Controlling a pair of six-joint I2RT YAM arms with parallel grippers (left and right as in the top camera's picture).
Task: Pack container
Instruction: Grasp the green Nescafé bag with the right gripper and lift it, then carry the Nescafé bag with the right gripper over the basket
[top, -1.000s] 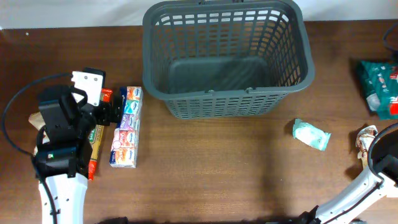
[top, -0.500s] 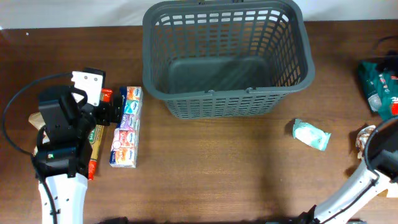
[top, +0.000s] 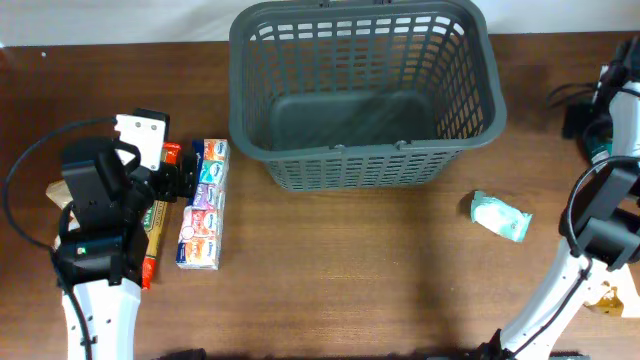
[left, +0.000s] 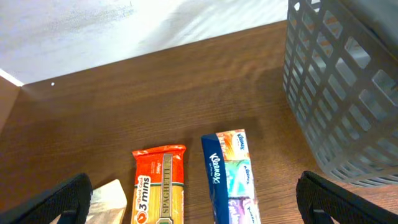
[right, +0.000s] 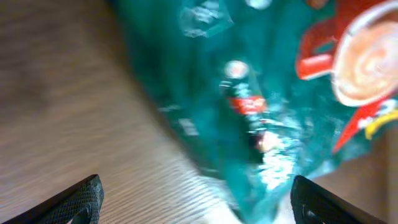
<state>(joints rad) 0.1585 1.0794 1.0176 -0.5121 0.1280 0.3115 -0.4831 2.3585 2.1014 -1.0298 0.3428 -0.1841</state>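
The container (top: 365, 90), a big dark grey lattice basket with nothing showing on its floor, stands at the back middle; its wall (left: 348, 93) also shows at the right of the left wrist view. My left gripper (top: 185, 182) (left: 196, 210) is open and hovers above an orange spaghetti packet (left: 160, 186) and a blue Kleenex tissue pack (left: 231, 174), both lying between its fingers (left: 68, 199). My right gripper (top: 588, 122) (right: 196, 205) is open at the far right, low over a teal snack packet (right: 267, 93). That view is blurred by motion.
A small pale teal packet (top: 500, 217) lies in front of the basket, to the right. A beige packet (left: 109, 196) lies left of the spaghetti. A brownish wrapper (top: 606, 300) sits near the front right corner. The right arm's cables (top: 570, 95) hang by the table's right edge.
The right arm has come down at the far right, over the teal packet, and its jaws have opened. The left arm has not moved.
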